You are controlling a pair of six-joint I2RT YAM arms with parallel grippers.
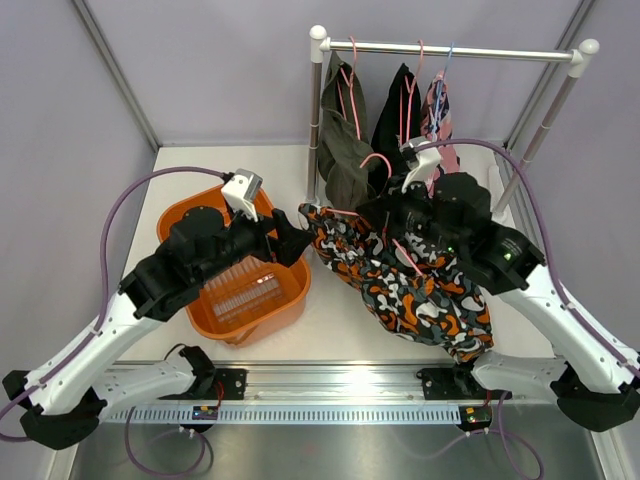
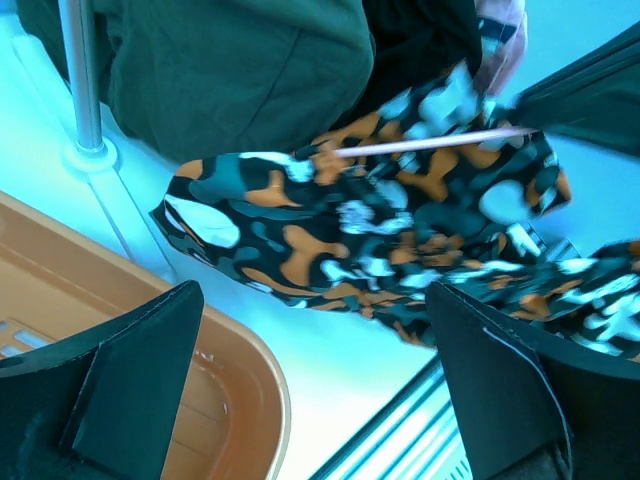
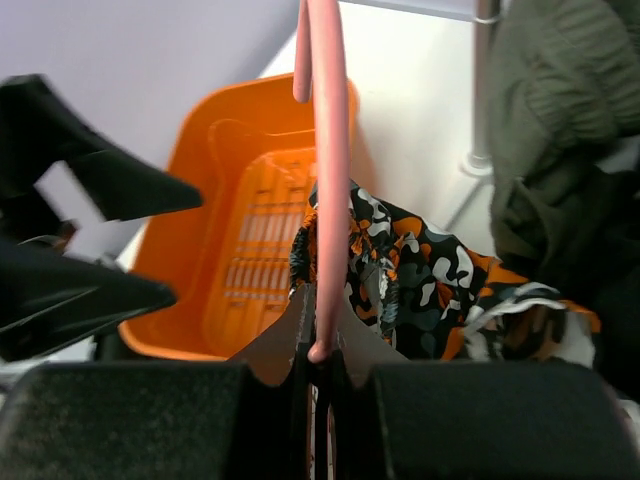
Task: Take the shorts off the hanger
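The camouflage shorts (image 1: 410, 285) hang in the air, still on a pink hanger (image 1: 376, 160). My right gripper (image 1: 398, 222) is shut on that hanger's wire (image 3: 326, 150), with the shorts (image 3: 420, 275) just beyond the fingers. My left gripper (image 1: 297, 234) is open and empty at the shorts' left edge, over the basket rim. In the left wrist view the shorts (image 2: 380, 220) and the hanger bar (image 2: 430, 143) lie ahead of the gripper (image 2: 315, 400). Olive shorts (image 1: 343, 130), black shorts (image 1: 398, 110) and pink patterned shorts (image 1: 438, 115) hang on the rack.
An orange basket (image 1: 240, 290) stands at the left under my left arm, and its rim also shows in the left wrist view (image 2: 255, 385). The white rack (image 1: 450, 50) stands at the back, its left post (image 2: 82, 80) close to the shorts. A metal rail runs along the near edge.
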